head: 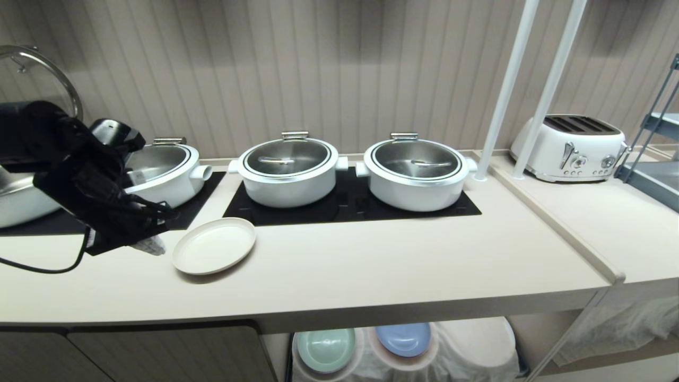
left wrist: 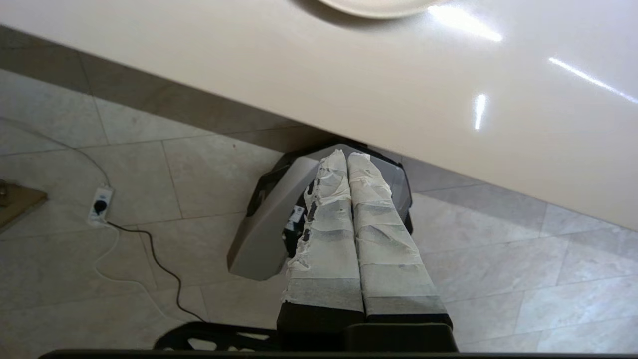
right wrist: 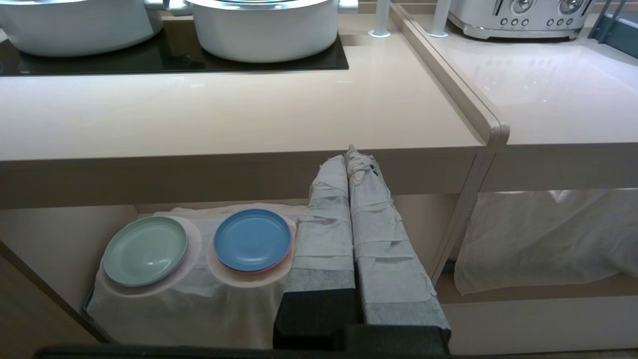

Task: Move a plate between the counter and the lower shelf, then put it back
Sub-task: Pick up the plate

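Note:
The cream plate (head: 214, 245) lies flat on the counter (head: 371, 265), just in front of the black cooktop. My left gripper (head: 151, 245) hovers over the counter just left of the plate, apart from it. Its taped fingers (left wrist: 369, 224) are shut together and hold nothing. In the left wrist view only the plate's rim (left wrist: 379, 6) shows, beyond the counter (left wrist: 398, 89) edge. My right gripper (right wrist: 351, 155) is parked above counter height in front of the counter's front edge, shut and empty. It faces the lower shelf (right wrist: 428, 219), where white cloth drapes over plate stacks.
Three lidded white pots (head: 289, 170) stand on the cooktop (head: 350, 209). A white toaster (head: 570, 140), two white poles (head: 504, 90) and a grey-blue rack (head: 655, 175) are at the right. A mint-green plate (right wrist: 145, 251) and a blue plate (right wrist: 252, 240) lie on the shelf's cloth.

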Controlling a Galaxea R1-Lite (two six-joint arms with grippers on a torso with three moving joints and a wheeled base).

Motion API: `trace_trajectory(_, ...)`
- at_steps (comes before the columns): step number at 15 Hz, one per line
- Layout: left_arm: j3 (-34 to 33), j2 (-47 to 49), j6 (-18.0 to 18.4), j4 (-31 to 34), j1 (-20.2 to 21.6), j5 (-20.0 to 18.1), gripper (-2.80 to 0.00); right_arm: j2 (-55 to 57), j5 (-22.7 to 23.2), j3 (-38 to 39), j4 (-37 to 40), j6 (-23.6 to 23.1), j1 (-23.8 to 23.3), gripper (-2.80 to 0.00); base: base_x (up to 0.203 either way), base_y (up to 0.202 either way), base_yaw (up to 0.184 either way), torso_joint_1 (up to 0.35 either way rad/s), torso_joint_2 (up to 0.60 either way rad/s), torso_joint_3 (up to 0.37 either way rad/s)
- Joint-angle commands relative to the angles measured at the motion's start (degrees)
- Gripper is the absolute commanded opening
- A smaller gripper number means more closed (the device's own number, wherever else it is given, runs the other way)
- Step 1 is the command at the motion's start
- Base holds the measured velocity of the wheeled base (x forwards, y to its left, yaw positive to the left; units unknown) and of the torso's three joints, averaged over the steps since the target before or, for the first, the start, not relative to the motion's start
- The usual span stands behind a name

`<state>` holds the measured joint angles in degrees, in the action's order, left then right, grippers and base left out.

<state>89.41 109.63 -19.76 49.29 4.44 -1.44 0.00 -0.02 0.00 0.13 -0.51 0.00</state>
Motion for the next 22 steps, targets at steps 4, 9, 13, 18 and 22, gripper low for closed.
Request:
trace_trajectory(4,4.79,8.73,13.55,0.14,7.45,-4.48,-2.8,0.0,0.02,0.0,-0.03,-0.02,0.0,-2.8,0.0,0.0,0.0,0.0,0.0,0.0)
trace_trajectory(9,13.9,16.83,15.65,0.32,7.58,-5.43,-2.8,0.0,0.02,0.0,0.05,-0.02,0.0,-2.8,0.0,0.0,0.0,0.0,0.0,0.0)
trace_trajectory(13,19.51,21.57,15.54,0.72,6.91,-5.35,0.0,0.0,0.02,0.0,0.04,-0.02,0.0,-2.8,0.0,0.0,0.0,0.0,0.0,0.0)
trace_trajectory(18,23.97,24.75,16.14,0.71,7.34,-4.99,0.0,0.0,0.02,0.0,0.05,-0.02,0.0,-2.8,0.0,0.0,0.0,0.0,0.0,0.0)
trace_trajectory(22,23.95,27.25,20.77,0.52,8.26,-2.3,0.0,0.0,0.02,0.0,0.04,-0.02,0.0,-2.8,0.0,0.0,0.0,0.0,0.0,0.0)
